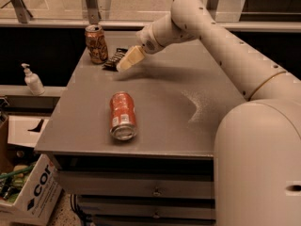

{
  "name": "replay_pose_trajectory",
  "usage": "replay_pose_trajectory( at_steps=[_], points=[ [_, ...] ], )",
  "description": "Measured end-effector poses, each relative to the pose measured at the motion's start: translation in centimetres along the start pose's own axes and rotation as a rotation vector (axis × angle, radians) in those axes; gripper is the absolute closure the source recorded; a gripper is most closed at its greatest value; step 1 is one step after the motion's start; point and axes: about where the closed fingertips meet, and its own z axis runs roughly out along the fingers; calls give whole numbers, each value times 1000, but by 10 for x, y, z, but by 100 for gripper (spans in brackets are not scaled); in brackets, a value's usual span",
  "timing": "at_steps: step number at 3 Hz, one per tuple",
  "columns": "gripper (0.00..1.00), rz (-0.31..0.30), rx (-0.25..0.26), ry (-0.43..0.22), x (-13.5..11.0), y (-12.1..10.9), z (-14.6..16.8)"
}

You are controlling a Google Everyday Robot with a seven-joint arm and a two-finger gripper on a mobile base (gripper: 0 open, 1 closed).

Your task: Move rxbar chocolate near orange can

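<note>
The rxbar chocolate is a flat black wrapper lying on the grey table at its far left. It lies just right of the upright orange can, close to its base. My gripper hangs tilted just right of the bar, slightly above the table, and covers the bar's right end. It is open and holds nothing.
A redder-orange can with a white label lies on its side in the table's front middle. A soap dispenser stands on a ledge to the left. A cardboard box sits on the floor at lower left. My arm crosses the table's right side.
</note>
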Motion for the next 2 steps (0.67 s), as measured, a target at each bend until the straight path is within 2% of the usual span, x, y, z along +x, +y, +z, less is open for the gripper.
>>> replay_pose_trajectory(
  at_steps=[2],
  points=[
    [0, 84, 84, -96, 28, -10, -88]
  ],
)
